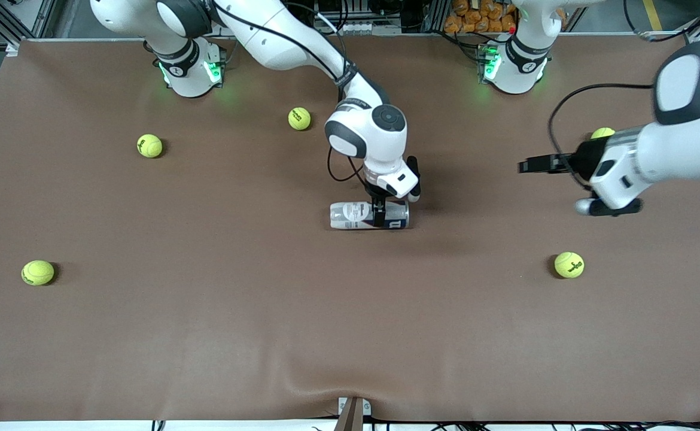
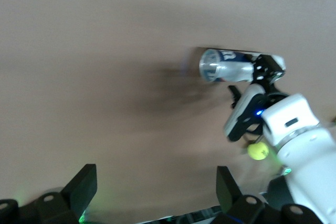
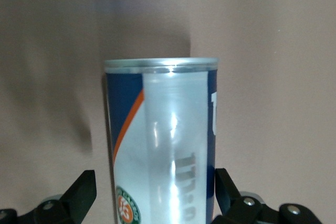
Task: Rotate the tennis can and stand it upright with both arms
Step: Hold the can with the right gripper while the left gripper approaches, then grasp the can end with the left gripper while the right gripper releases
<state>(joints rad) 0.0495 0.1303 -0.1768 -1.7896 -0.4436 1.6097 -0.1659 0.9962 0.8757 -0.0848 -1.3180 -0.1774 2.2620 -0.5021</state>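
Note:
The tennis can [image 1: 350,215] lies on its side at the middle of the brown table, its silver rim toward the left arm's end. My right gripper [image 1: 379,215] reaches down over it, fingers open and straddling its body. In the right wrist view the can [image 3: 163,129] fills the space between the fingers [image 3: 84,190], with a small gap on one side. My left gripper [image 1: 532,164] hangs in the air toward the left arm's end, angled down, pointing at the can, open and empty. The left wrist view shows the can [image 2: 228,66] side-on, with the right gripper [image 2: 262,72] on it.
Several yellow-green tennis balls lie scattered: two [image 1: 299,118] [image 1: 149,146] toward the right arm's base, one [image 1: 37,272] near the right arm's end, one [image 1: 569,264] under the left arm's side, and one [image 1: 602,133] half hidden by the left arm.

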